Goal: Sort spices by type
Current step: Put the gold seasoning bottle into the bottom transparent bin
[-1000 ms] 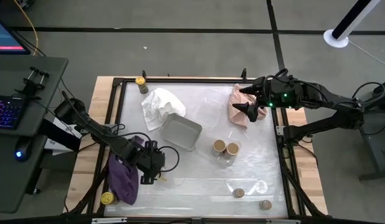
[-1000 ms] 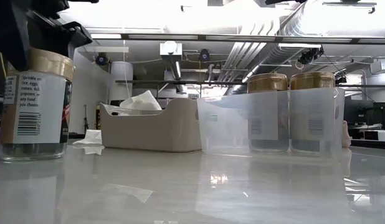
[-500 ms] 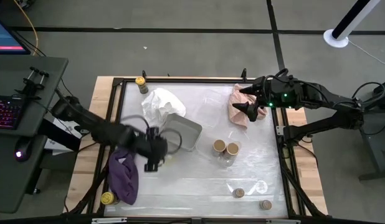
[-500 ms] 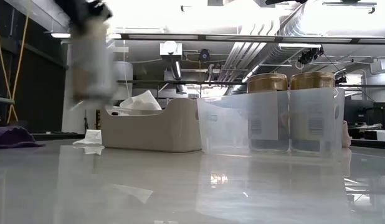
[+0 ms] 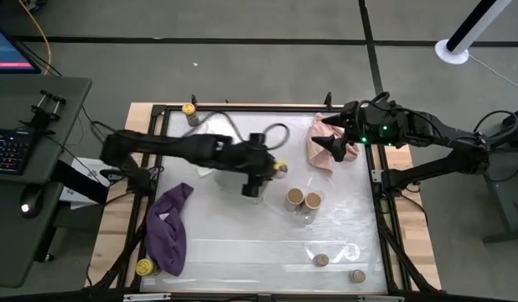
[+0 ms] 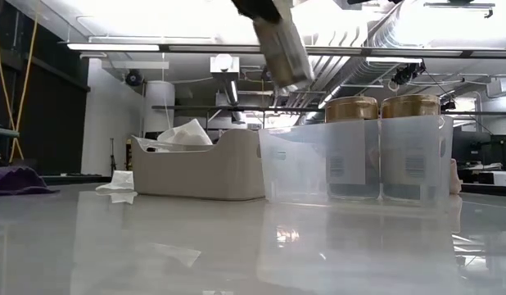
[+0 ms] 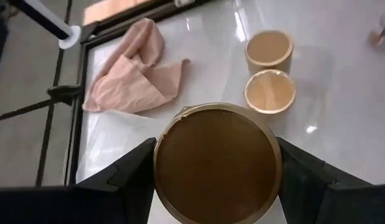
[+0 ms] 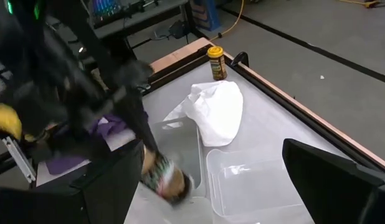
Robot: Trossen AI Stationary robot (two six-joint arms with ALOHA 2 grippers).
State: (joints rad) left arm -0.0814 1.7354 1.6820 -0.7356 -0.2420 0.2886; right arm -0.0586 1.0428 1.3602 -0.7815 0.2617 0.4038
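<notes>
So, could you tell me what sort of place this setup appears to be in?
Most likely a robotics lab or workshop: exposed ceiling ducts, a desk with a backlit keyboard beside the framed work table, and taped lines on the concrete floor.

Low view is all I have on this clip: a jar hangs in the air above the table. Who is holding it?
Observer: The left gripper is shut on the tan-topped jar, out over the middle of the table.
Operator: How close is it to the other two?
Observer: From above, the pair of tan-topped jars stands just to its right, apart from it.
Operator: And the other arm?
Observer: The right gripper is open and hovers over the pink cloth at the far right corner.
</notes>
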